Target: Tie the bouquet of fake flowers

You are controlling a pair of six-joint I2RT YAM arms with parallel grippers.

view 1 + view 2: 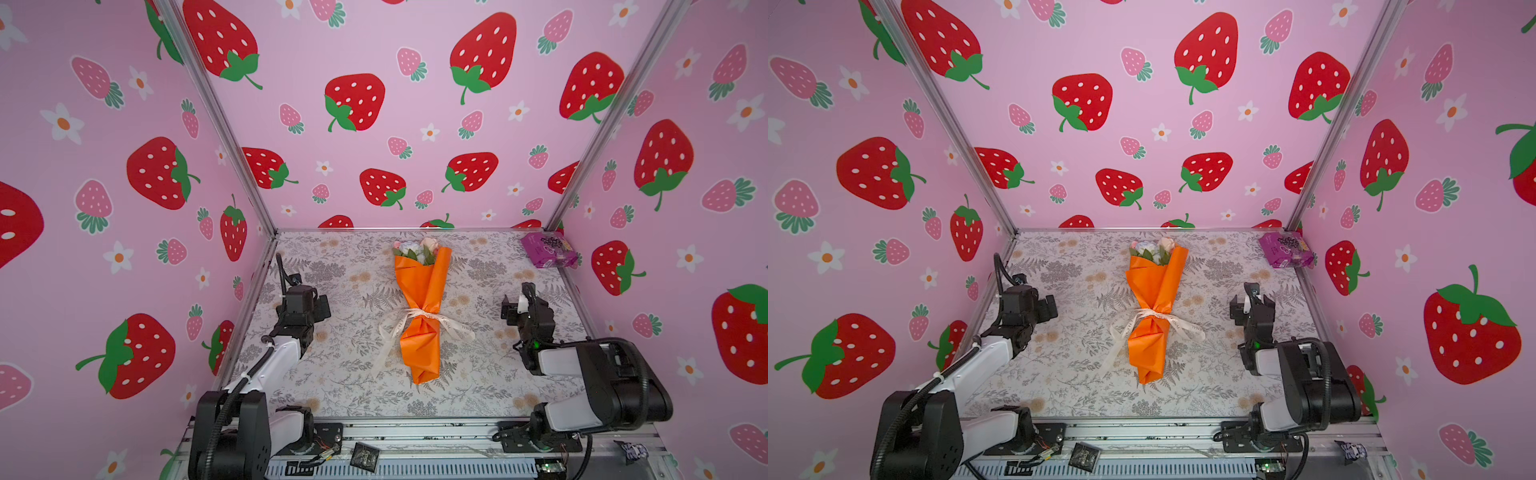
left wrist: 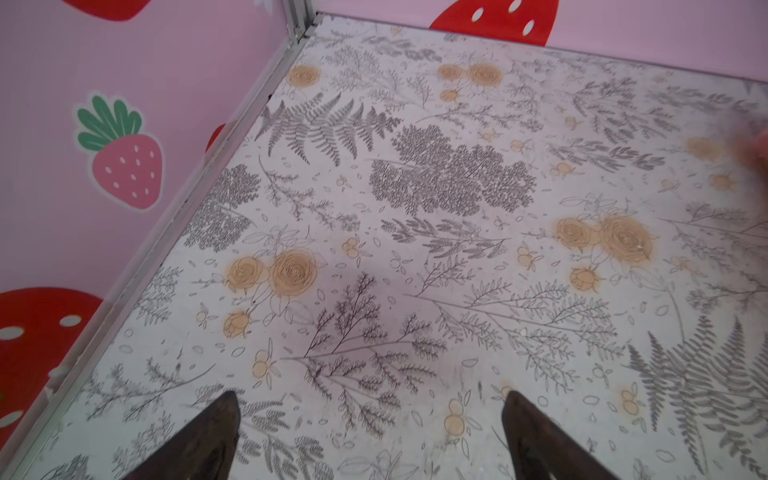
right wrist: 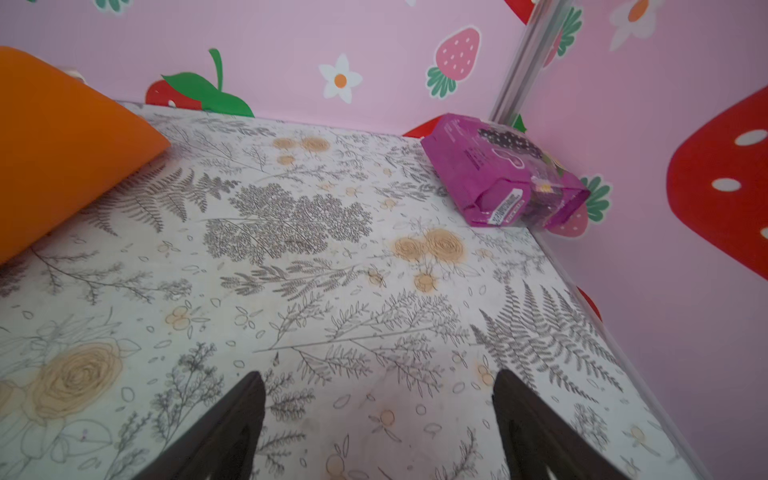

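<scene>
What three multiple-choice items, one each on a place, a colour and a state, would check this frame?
1. Where is the purple packet?
A. In the far right corner of the table
B. Beside the left arm
C. At the near edge

2. What colour paper wraps the bouquet?
A. Blue
B. Orange
C. White

3. How is the ribbon?
A. Tied around the bouquet
B. Lying loose, apart from it
C. Held in jaws

Answers:
1 A: in both top views the packet sits where the back and right walls meet.
2 B: the paper is bright orange from the flower heads to the stem end.
3 A: it cinches the paper at the waist, with its tails trailing to both sides and nothing gripping it.
</scene>
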